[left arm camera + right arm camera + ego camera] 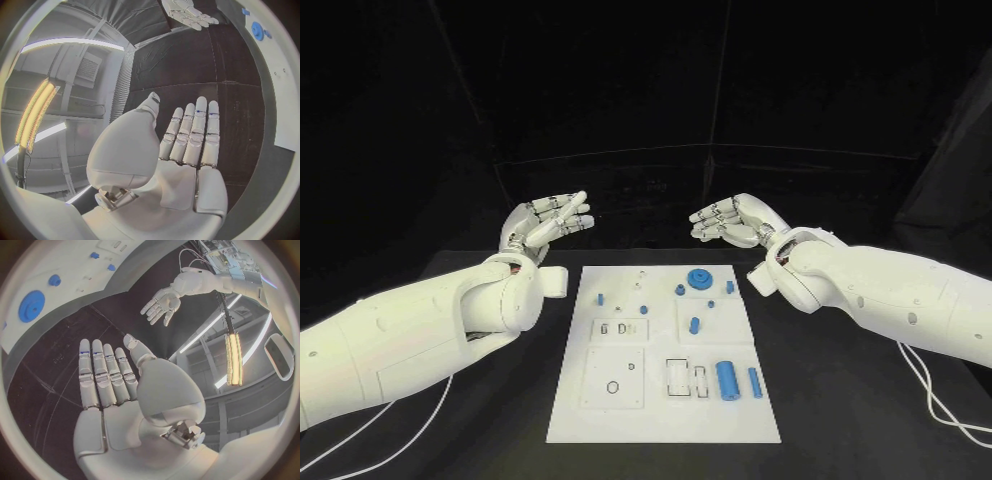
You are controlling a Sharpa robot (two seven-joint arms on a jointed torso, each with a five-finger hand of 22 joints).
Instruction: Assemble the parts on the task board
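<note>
white task board, blue parts, unlabelled.

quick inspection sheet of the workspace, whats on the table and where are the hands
surface: black table, bare around the board
job's things: white task board lies centred; small blue parts lie on it, among them a round blue disc at the far end and a blue cylinder near the near end
clutter: nothing seen
hands: left hand and right hand are raised beyond the board's far end, fingers apart, holding nothing
cables: white cables hang under the right arm, more under the left
surroundings: dark backdrop behind the table
</note>
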